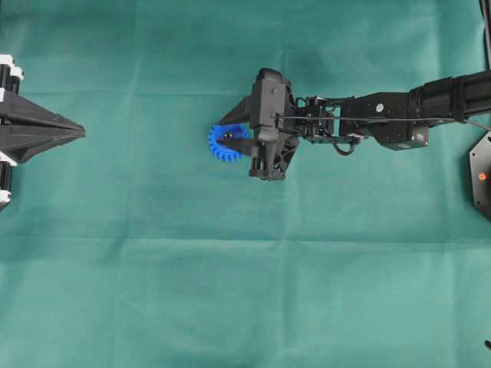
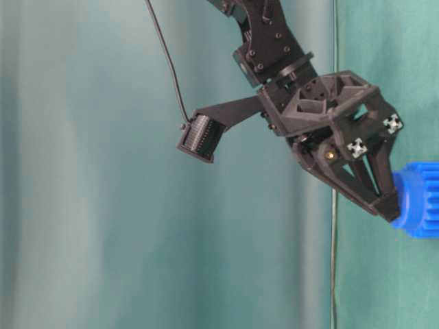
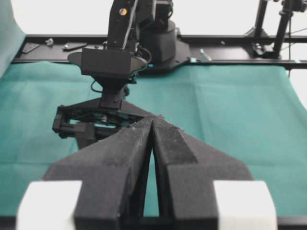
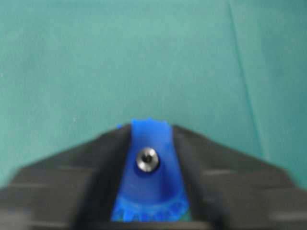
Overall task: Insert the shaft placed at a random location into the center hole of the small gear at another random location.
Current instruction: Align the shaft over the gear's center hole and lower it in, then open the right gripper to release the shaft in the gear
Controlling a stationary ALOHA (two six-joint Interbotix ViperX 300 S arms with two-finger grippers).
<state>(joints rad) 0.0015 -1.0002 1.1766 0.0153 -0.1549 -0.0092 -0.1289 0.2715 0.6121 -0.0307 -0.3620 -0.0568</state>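
The small blue gear [image 1: 221, 146] lies near the middle of the green cloth. The shaft [image 4: 147, 159] stands in the gear's center hole, which it fills, and only its shiny round end shows. My right gripper [image 1: 232, 136] is shut on the gear's raised hub [image 4: 152, 184], with a black finger [image 4: 201, 177] pressed against each side. At table level the fingertips [image 2: 389, 205] meet the blue hub [image 2: 415, 199]. My left gripper [image 1: 79, 134] is shut and empty at the far left, well away from the gear; in its wrist view the tips [image 3: 153, 120] touch.
Green cloth [image 1: 245, 291] covers the table. A black arm base [image 1: 482, 175] sits at the right edge. In the left wrist view the right arm [image 3: 108, 62] faces me, with a black frame rail [image 3: 230, 40] behind it.
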